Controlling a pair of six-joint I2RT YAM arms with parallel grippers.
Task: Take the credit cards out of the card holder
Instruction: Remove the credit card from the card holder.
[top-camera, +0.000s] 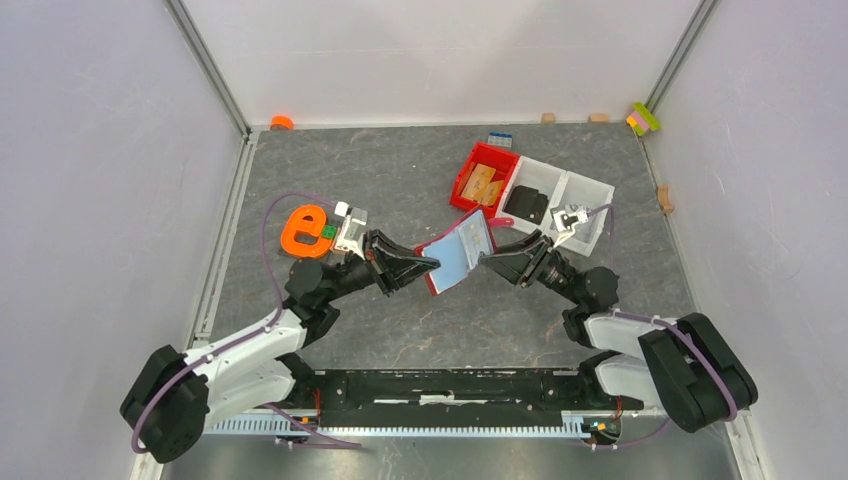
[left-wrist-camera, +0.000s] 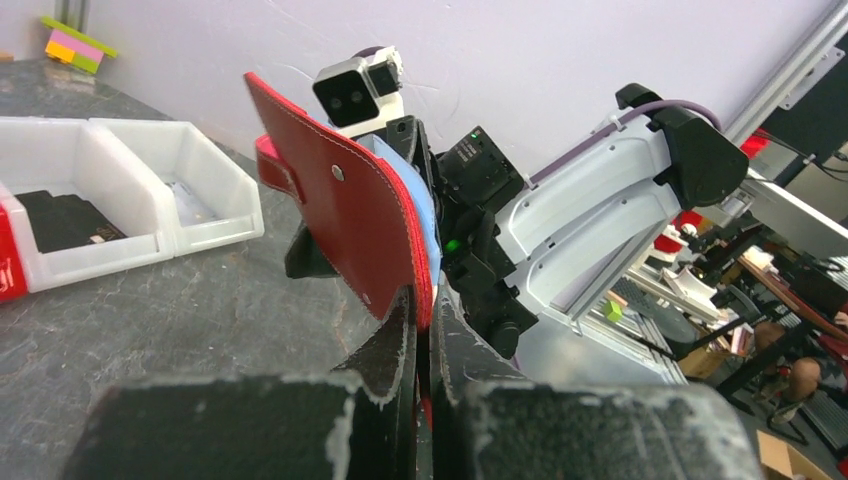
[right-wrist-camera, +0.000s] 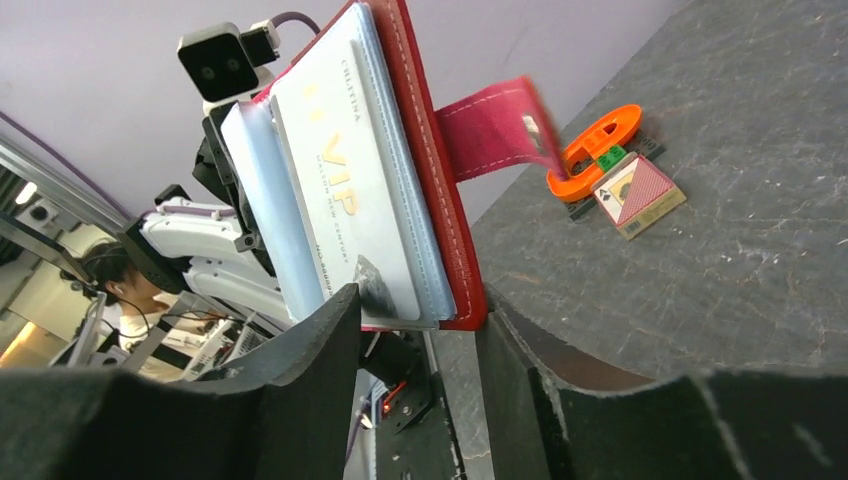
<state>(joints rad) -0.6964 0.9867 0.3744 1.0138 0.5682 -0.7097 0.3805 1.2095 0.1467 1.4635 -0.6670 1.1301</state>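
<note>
**Stitched leather, glossy cards, stone-look table**

The card holder (left-wrist-camera: 340, 220) looks like smooth dark red leather with a soft sheen, pale stitching along its edge and a small shiny metal stud. The credit cards (right-wrist-camera: 340, 200) inside it are glossy plastic, one with gold lettering. Under the card holder, the table (top-camera: 400, 170) is matt grey with a rough, veined stone look. Behind the card holder, the red bin (top-camera: 497, 149) is glossy plastic holding tan cards, and the white bins (top-camera: 580, 177) are smooth, semi-translucent plastic. The right gripper (right-wrist-camera: 422, 300) has fingers (right-wrist-camera: 300, 390) that look like black, matt, grainy plastic.
</note>
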